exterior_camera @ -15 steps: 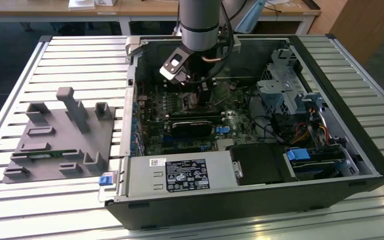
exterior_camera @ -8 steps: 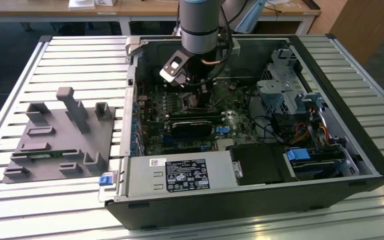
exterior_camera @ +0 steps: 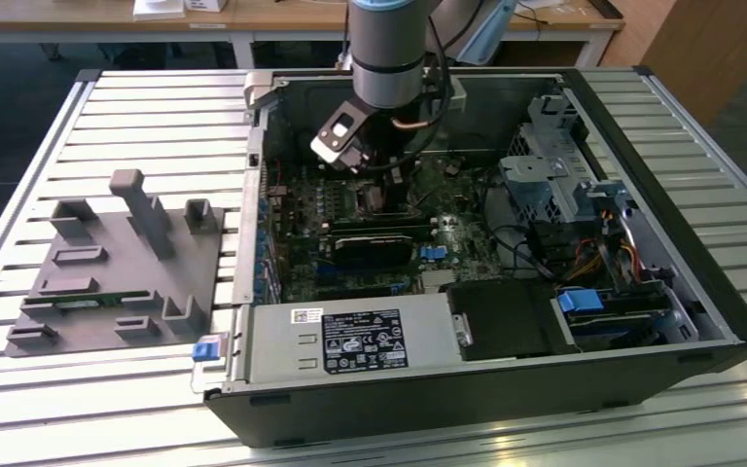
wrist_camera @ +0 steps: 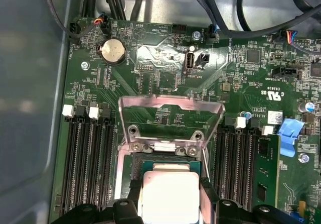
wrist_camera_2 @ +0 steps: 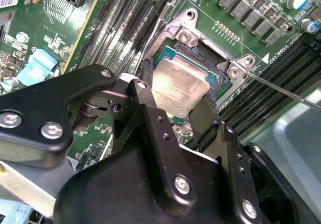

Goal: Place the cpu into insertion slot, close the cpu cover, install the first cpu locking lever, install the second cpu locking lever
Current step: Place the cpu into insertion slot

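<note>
From my desk I see the slatted metal table (exterior_camera: 127,107) carrying an open computer case (exterior_camera: 718,321) that reaches its edge on the exterior view's right; a grey moulded holder (exterior_camera: 101,282) lies on the table towards the opposite edge, well apart from the work; the arm (exterior_camera: 387,44) comes down into the case near its far wall; a silver power supply box (exterior_camera: 347,341) fills the case's near corner; the green board (wrist_camera: 150,73) lines the case floor; long black memory slots (wrist_camera: 85,158) run along both sides of the socket, close to the claw's flanks; loose cables (wrist_camera: 220,13) hang by the board's edge; the claw (wrist_camera_2: 178,89) pinches the chip (wrist_camera_2: 181,83) by two opposite sides, its black fingers (wrist_camera_2: 146,78) pressed against them; the cover plate (wrist_camera: 170,102) stands tilted up at the socket's edge, clear of the opening; the black socket (wrist_camera_2: 219,63) lies right under the chip; I cannot tell whether the chip already rests in it; a thin metal rod (wrist_camera_2: 281,88) slants past one socket corner.
</note>
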You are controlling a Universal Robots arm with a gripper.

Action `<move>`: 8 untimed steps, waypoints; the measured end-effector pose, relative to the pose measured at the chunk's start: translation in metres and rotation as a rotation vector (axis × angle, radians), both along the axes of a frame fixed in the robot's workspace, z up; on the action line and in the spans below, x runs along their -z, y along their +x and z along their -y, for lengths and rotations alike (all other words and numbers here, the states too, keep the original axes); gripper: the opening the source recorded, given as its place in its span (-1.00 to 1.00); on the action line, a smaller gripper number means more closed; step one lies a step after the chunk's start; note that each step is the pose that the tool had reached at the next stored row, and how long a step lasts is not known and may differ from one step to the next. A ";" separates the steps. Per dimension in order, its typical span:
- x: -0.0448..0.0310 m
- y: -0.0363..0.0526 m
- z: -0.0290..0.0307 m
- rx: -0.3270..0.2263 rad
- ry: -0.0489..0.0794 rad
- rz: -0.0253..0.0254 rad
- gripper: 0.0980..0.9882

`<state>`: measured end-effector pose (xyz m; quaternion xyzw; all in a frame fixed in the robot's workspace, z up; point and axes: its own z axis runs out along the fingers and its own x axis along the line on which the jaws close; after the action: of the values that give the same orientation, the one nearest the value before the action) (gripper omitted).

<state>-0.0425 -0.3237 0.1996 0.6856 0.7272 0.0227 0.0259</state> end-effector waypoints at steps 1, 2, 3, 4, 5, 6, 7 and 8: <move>0.0008 0.0000 0.0000 0.001 0.000 0.0000 -0.01; 0.0015 0.0000 -0.0001 0.002 0.000 0.0000 -0.01; 0.0017 0.0000 -0.0001 0.002 0.000 0.0000 -0.01; 0.0017 -0.0001 -0.0002 0.002 0.000 -0.0002 -0.01; 0.0017 0.0000 -0.0003 0.002 0.000 -0.0001 -0.01; 0.0018 0.0000 -0.0003 0.002 0.000 0.0000 -0.01; 0.0018 0.0000 -0.0004 0.002 0.000 0.0000 -0.01; 0.0018 0.0000 -0.0004 0.002 0.000 0.0000 -0.01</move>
<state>-0.0425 -0.3232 0.1978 0.6864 0.7264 0.0226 0.0260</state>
